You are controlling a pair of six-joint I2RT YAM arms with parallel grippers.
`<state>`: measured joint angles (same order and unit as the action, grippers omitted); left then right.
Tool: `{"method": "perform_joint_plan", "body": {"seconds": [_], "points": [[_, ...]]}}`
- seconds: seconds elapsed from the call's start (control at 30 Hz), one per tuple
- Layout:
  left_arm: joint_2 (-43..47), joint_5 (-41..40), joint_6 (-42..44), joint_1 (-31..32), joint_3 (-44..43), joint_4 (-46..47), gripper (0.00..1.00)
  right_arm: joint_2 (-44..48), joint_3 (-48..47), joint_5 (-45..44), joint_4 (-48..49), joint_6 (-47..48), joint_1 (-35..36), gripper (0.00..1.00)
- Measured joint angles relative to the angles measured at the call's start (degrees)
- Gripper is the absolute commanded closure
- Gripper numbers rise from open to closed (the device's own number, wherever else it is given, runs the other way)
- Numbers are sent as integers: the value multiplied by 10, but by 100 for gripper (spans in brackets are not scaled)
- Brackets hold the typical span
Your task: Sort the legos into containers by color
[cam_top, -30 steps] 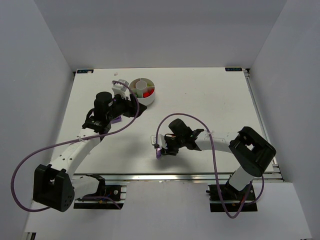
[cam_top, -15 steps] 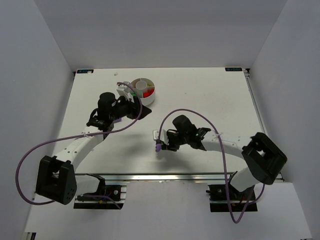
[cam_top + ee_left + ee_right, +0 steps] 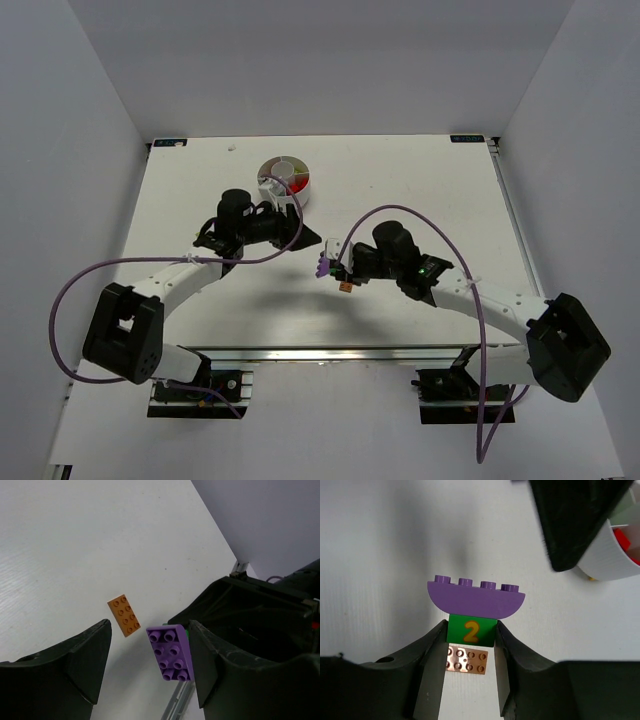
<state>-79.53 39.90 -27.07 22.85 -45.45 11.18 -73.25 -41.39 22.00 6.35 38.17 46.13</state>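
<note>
We see the right claw (image 3: 471,630) pinched shut on a green lego (image 3: 471,631) with a yellow 2 on it. A purple lego (image 3: 476,598) with a curved underside is stuck on top of the green one, so the claw holds both up off the tabletop (image 3: 420,190).

Close by, an orange lego (image 3: 466,661) lies flat on the tabletop with its bumps up. Nothing touches it.

The left claw (image 3: 149,624) is wide open and has nothing in it. It hangs just beside the round white dish (image 3: 612,560) and points toward the right claw.

The dish stands near the far side of the tabletop, apart from the 2 held legos. We can see a red lego (image 3: 621,537) in 1 of its sections. From above, other sections show some yellow and green, but those bits are too small for us to tell what they are.
</note>
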Motion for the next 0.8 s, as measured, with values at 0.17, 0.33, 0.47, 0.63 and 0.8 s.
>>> {"method": "perform_joint_plan", "body": {"seconds": [0.17,0.33,0.47,0.63,0.8], "points": [[-17,22,-3,23,0,8,28,13,8,-7,24,-15,-7,100],[-23,33,-2,35,0,9,28,13,14,-13,42,-24,-7,100],[-27,41,-1,41,0,8,29,20,24,-20,54,-32,-7,100],[-28,43,3,47,0,3,29,41,40,-26,70,-36,-7,100],[-32,46,5,51,0,0,31,52,46,-26,82,-38,-7,100]]}}
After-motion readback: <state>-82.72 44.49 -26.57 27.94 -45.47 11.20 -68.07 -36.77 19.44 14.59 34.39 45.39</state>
